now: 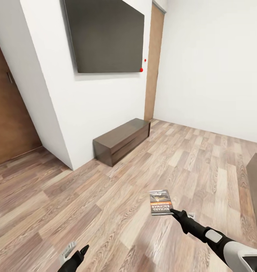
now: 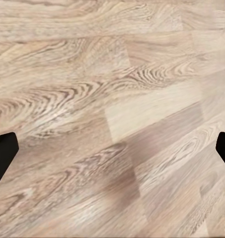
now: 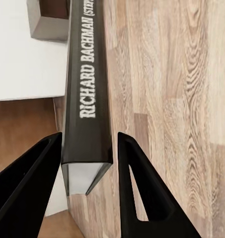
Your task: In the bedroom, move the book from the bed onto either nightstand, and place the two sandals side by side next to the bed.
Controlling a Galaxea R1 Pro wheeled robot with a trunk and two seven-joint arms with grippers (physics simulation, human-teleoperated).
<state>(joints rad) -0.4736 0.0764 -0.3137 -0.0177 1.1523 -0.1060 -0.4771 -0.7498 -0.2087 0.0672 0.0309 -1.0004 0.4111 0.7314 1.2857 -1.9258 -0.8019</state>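
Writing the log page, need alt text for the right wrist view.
A thick dark book, spine lettered "RICHARD BACHMAN" in white, is clamped edge-on between the two black fingers of the right gripper. Below lie a light brown wood-plank floor, a white wall and part of a dark-brown cabinet.

Book (image 1: 161, 202) — thick book, dark cover with an orange band and white lettering, lower centre-right of the head view. Held off the wood-plank floor (image 1: 106, 196), cover facing up, roughly level, gripped at its near lower edge by the right gripper (image 1: 172, 211). Right wrist view: dark spine (image 3: 87, 89) reads "RICHARD BACHMAN" in white — runs up from between the two black jaws, white page edge at the near end.
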